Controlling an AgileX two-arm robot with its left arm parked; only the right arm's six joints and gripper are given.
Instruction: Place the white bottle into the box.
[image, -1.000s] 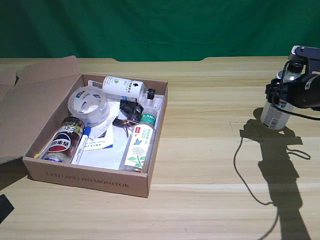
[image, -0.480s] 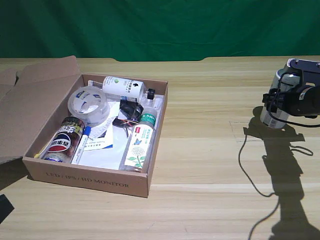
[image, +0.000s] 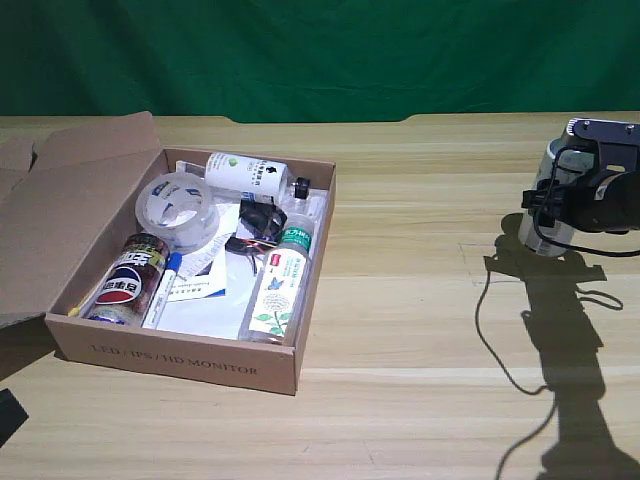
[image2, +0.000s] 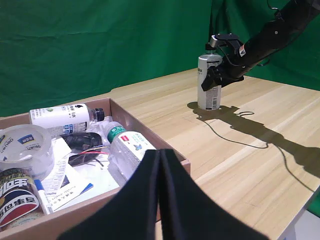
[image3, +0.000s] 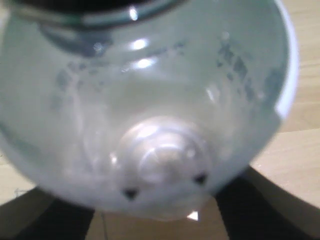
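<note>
Far toward the exterior view's right edge, the white bottle (image: 548, 222) stands upright on the worktop (image: 420, 300), well apart from the box (image: 200, 365). Its silvery body fills the right wrist view (image3: 150, 115), seen from very close. The end effector (image: 565, 200) is at the bottle's upper part, its dark body hiding much of the bottle; in the left wrist view (image2: 220, 70) it sits against the bottle (image2: 209, 82) near the top, but whether it is clamped on the bottle or merely around it I cannot tell. A dark cable (image: 490, 330) trails from the arm, its shadow across the wood. The box sits open at the exterior view's left, flaps spread, holding a smaller white bottle (image: 245, 172), a roll of tape (image: 177, 212), a clear bottle with a green label (image: 280, 285) and a can (image: 127, 280)
</note>
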